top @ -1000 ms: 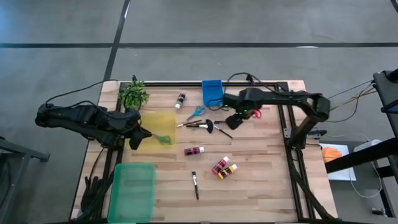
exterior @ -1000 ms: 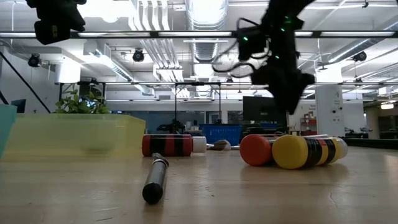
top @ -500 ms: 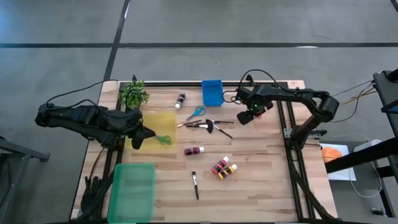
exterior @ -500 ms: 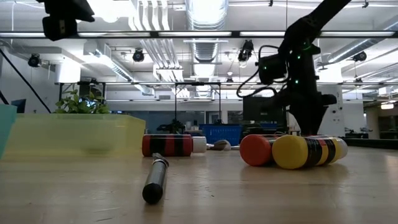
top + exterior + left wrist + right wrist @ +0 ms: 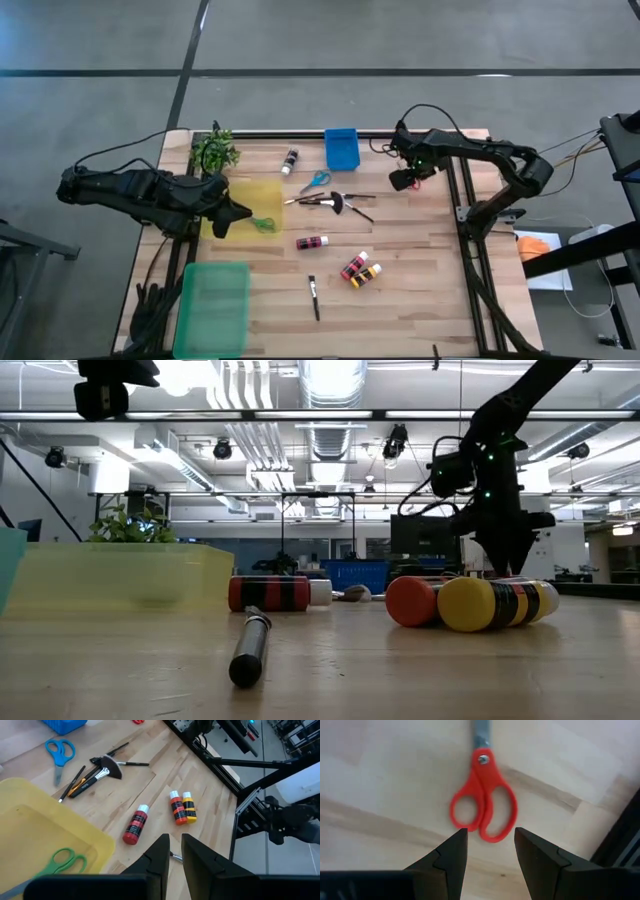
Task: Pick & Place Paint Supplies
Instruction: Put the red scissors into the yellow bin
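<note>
My right gripper (image 5: 489, 851) is open and hovers just above the red-handled scissors (image 5: 484, 810), which lie flat on the wood near the table's far right; its fingers stand on either side of the handle loops without touching. In the high view the right gripper (image 5: 404, 180) covers them. My left gripper (image 5: 236, 214) is slightly open and raised over the yellow tray (image 5: 245, 195), where the green-handled scissors (image 5: 263, 224) lie. Blue-handled scissors (image 5: 315, 181), a bunch of brushes (image 5: 330, 200), a red-and-black bottle (image 5: 312, 242), two more bottles (image 5: 360, 270) and a single brush (image 5: 313, 296) lie on the table.
A blue bin (image 5: 341, 148) stands at the far edge beside a dark bottle (image 5: 290, 160). The potted plant (image 5: 214, 151) is at the far left corner, and a green tray (image 5: 213, 308) sits at the near left. Black frame rails (image 5: 462, 200) run along the right side.
My right gripper has moved from beside the brushes toward the table's right edge and come down low over the red scissors. Nothing on the table has shifted.
</note>
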You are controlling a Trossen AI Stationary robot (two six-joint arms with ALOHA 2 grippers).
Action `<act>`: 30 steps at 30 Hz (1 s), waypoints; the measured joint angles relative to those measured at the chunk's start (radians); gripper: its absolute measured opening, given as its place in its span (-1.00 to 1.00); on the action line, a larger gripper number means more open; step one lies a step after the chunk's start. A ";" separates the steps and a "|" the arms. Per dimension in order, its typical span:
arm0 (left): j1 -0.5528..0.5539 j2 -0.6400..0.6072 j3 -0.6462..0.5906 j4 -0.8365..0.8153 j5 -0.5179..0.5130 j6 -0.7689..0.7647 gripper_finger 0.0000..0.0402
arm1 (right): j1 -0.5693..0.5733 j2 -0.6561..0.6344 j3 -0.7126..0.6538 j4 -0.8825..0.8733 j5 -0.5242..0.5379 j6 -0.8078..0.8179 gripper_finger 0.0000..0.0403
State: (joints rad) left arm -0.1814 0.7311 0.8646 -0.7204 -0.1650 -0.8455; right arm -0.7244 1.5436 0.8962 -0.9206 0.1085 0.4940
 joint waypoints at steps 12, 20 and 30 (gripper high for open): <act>0.000 0.000 0.000 0.000 0.000 0.000 -0.70 | -0.075 0.009 -0.102 0.076 0.004 0.023 -0.20; 0.000 0.000 0.000 0.000 0.000 0.001 -0.70 | -0.092 -0.006 -0.147 0.120 -0.004 0.024 -0.20; 0.000 0.000 0.000 -0.001 0.000 0.003 -0.70 | -0.092 -0.012 -0.205 0.193 -0.033 0.031 -0.64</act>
State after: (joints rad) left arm -0.1810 0.7311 0.8646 -0.7212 -0.1650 -0.8429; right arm -0.8165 1.5314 0.6914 -0.7275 0.0751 0.5247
